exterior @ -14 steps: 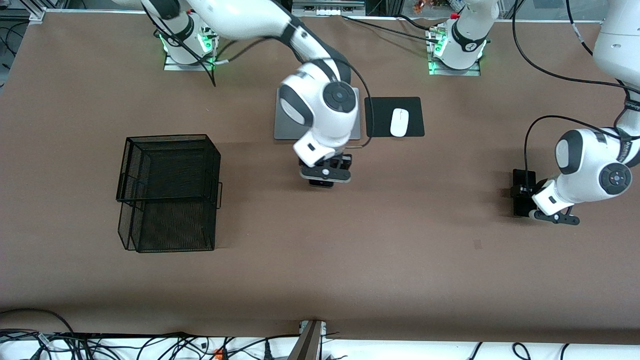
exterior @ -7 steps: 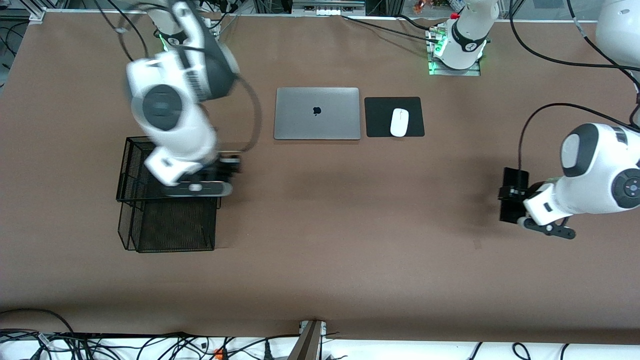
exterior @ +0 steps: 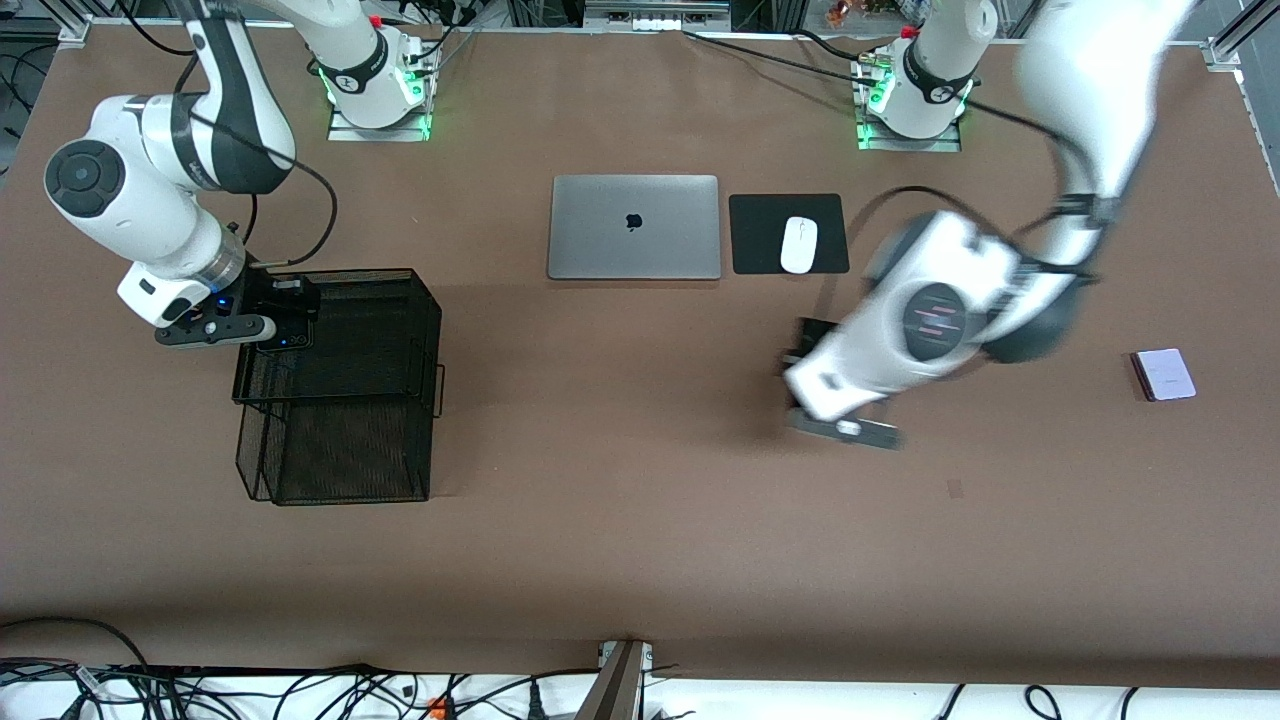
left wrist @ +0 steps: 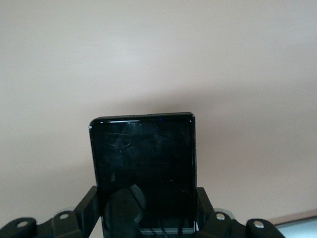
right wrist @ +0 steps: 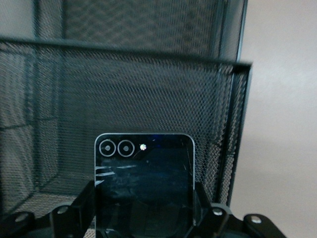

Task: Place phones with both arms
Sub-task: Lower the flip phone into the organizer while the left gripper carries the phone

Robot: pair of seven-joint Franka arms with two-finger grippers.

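In the front view we see the left arm (exterior: 940, 320) only as a blur, and its wrist hides almost all of the long black phone (exterior: 806, 335). The left wrist view cuts off the lower end of this phone (left wrist: 143, 168). The right wrist view cuts off the bottom of the flip phone (right wrist: 144, 183) too. In the front view the right gripper (exterior: 268, 310) covers that phone, so we cannot make it out there.
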